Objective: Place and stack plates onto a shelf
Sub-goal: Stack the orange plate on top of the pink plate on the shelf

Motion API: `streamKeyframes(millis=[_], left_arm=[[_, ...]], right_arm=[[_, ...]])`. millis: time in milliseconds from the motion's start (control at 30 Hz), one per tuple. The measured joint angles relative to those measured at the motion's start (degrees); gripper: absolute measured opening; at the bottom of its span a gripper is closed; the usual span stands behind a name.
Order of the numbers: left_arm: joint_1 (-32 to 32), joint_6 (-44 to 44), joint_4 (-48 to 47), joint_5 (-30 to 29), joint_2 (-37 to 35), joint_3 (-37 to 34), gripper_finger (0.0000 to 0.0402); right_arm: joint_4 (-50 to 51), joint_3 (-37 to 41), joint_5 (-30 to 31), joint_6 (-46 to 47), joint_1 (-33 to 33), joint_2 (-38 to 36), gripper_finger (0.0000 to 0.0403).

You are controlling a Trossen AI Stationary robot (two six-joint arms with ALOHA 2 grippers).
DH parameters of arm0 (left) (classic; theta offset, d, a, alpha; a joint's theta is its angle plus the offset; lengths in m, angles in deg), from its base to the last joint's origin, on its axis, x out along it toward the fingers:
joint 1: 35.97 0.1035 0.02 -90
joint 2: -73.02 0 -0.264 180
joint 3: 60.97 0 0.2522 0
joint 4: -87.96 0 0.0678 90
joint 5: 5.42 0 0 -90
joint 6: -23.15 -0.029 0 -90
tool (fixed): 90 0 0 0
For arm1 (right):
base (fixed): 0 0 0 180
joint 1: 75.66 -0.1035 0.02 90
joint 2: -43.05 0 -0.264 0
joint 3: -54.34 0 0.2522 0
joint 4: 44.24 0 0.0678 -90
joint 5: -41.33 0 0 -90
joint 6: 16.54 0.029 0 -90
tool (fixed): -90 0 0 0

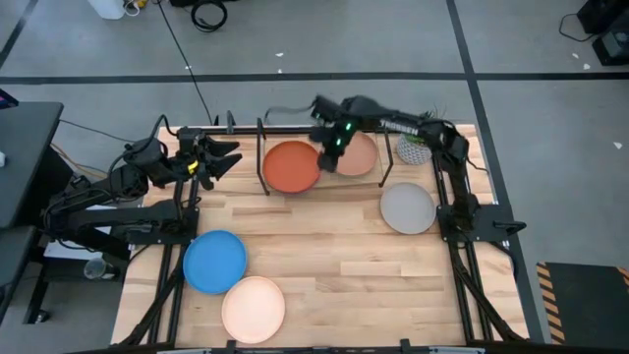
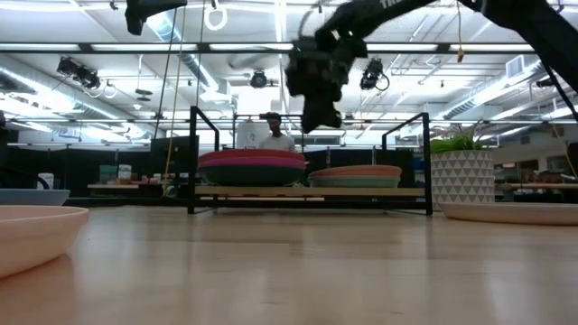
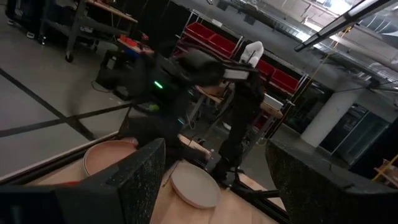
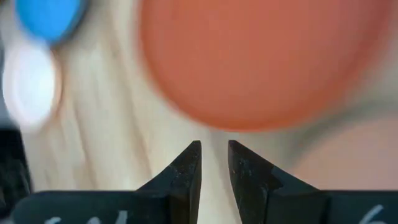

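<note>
A: High view, what sits on the low light-wood shelf with black wire loops (image 1: 277,183) at the counter's (image 1: 334,265) far edge?

B: A round orange plate (image 1: 291,166) tops one stack, a tan plate (image 1: 360,155) the other. The right gripper (image 1: 328,157) hangs between them, holding nothing, fingers slightly parted.

A: The lower plates?

B: Hidden; the low view shows only magenta and teal rims.

A: The left gripper (image 1: 228,157)?

B: Released, at the far left corner.

**A robotics lab in an industrial hall**

I'm looking into a big open workspace: concrete floor (image 1: 393,39) with taped lines and loose cables, ceiling strip lights (image 2: 108,47), red storage bins (image 3: 214,43) on racks, a person (image 2: 274,135) at benches behind.
</note>
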Motion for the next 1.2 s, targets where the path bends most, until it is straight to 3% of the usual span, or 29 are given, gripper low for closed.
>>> streamKeyframes(millis=[133,400,700,1000,1200], left_arm=[[0.00,-0.05,-0.02,0.00,0.09,0.00,0.0286],[0.00,0.04,0.01,0.00,0.08,0.02,0.0286],[0.00,0.45,1.06,-0.06,0.00,0.02,0.0286],[0.00,0.45,1.09,-1.09,0.00,0.02,0.0286],[0.00,0.43,1.09,-1.09,0.00,0.04,0.0286]], right_arm=[[-3.23,0.02,7.13,-11.18,-7.32,0.00,0.0084],[-12.96,0.04,11.03,-19.76,-16.44,0.00,0.0084],[-21.14,9.38,13.05,-18.34,-19.26,0.00,0.0080],[-31.39,17.10,23.14,-19.07,-20.11,0.07,0.0075],[-34.96,20.11,24.95,-18.85,-18.24,0.11,0.0075]])
